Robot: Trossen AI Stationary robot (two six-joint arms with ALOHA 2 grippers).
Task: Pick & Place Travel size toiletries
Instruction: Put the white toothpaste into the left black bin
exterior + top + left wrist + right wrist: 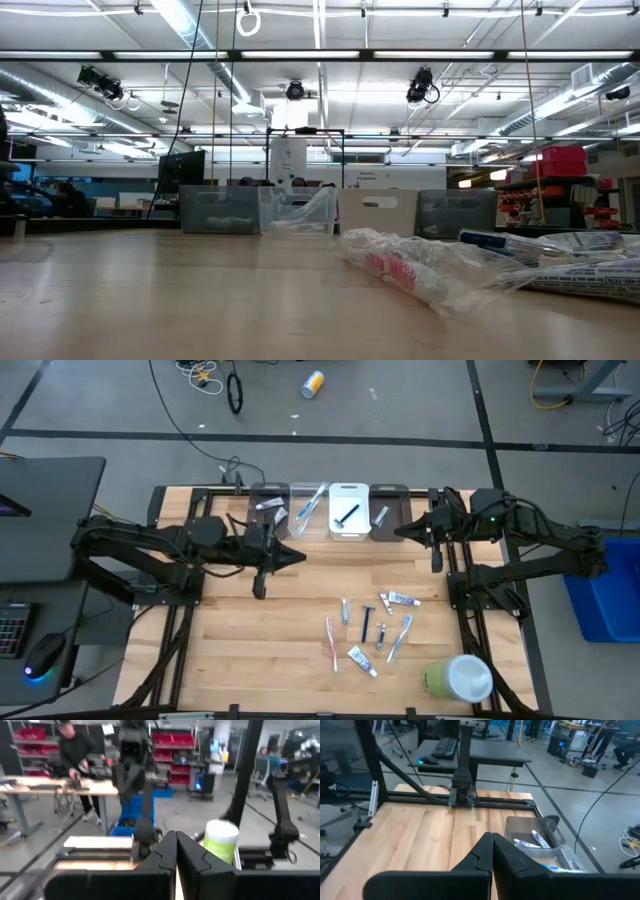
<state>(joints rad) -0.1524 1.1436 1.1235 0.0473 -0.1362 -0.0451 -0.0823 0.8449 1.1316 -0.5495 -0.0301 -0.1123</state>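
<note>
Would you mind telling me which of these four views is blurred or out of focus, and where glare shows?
Low view: the wrapped toiletries nearest the lens are soft, while the ceiling strip lights are bright. Left wrist view: the room and the green-and-white container look smeared. Right wrist view: fairly sharp on the table. High view: evenly lit, no strong glare.

From table height, the wrapped toiletries [420,268] blur into crinkled plastic, and those at the right edge are cut off. From above, the loose toiletries are small but can be sorted by kind. The round container [458,678] is partly hidden behind the gripper in the left wrist view.
</note>
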